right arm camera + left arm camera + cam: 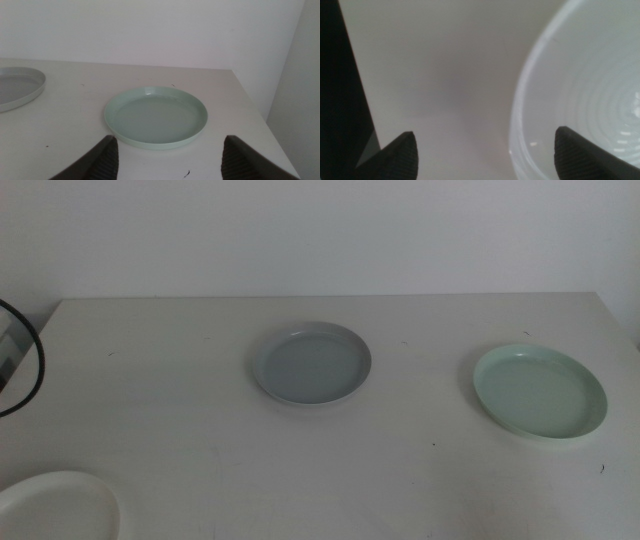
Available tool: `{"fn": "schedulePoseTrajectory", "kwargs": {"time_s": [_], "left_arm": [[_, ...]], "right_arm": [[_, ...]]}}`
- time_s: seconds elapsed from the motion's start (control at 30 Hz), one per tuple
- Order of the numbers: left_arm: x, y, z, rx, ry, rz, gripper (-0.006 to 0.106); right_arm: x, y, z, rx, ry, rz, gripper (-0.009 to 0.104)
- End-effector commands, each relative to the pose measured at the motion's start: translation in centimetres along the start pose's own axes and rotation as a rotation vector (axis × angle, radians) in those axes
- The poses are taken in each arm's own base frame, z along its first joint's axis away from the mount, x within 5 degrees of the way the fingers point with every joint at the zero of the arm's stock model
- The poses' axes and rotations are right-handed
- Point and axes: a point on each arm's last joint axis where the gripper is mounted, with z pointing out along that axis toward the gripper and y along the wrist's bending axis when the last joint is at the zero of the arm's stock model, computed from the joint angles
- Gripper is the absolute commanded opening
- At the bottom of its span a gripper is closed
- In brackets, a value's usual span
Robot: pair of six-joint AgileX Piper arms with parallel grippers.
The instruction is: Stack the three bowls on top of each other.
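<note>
- The white bowl [55,505] is seen at the near left corner of the table [180,410], partly cut off by the edge of the middle view.
- The left gripper [485,150] is held just above the white bowl's [580,100] rim; its jaws are spread wide, one over bare table and the other over the bowl's inside, so that the rim lies between them. Neither arm is seen in the middle view.
- The grey-blue bowl [312,363] is placed at the table's centre, well apart from both other bowls.
- The pale mint green bowl [541,392] is set toward the right side, near the right edge of the table.
- The right gripper [167,157] is held back on the near side of the mint bowl [156,117], jaws half open and nothing held.
- All three bowls lie singly, so no stacking is judged to be done yet.
- Risk is judged to lie in the low, thin rims: a shallow or off-centre pinch could let a bowl tilt or slip out when lifted.
- A push from a descending jaw could slide the mint bowl toward the right edge.
</note>
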Motion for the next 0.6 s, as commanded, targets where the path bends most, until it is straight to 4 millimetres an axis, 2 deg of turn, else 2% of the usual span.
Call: {"fn": "schedulePoseTrajectory", "kwargs": {"time_s": [0.0, 0.23, 0.3, 0.4, 0.57], "left_arm": [[-0.4, 0.2, -0.9, -0.026, -0.047, 0.003, 0.105], [-0.7, 0.6, 0.6, -0.005, -0.02, -0.002, 0.105], [-0.7, 0.7, 0.9, 0.001, -0.013, -0.004, 0.102], [-0.8, 0.7, 1.3, 0.015, -0.003, -0.008, 0.082], [-0.8, 0.5, 1.4, 0.036, 0.003, -0.013, 0.041]], "right_arm": [[-1.0, 0.0, -0.3, -0.003, -0.11, -0.016, 0.052], [-1.0, 0.0, -0.3, -0.003, -0.11, -0.016, 0.052], [-1.0, 0.0, -0.3, -0.003, -0.11, -0.016, 0.052], [-1.0, 0.0, -0.3, -0.003, -0.11, -0.016, 0.052], [-1.0, 0.0, -0.3, -0.003, -0.11, -0.016, 0.052]]}}
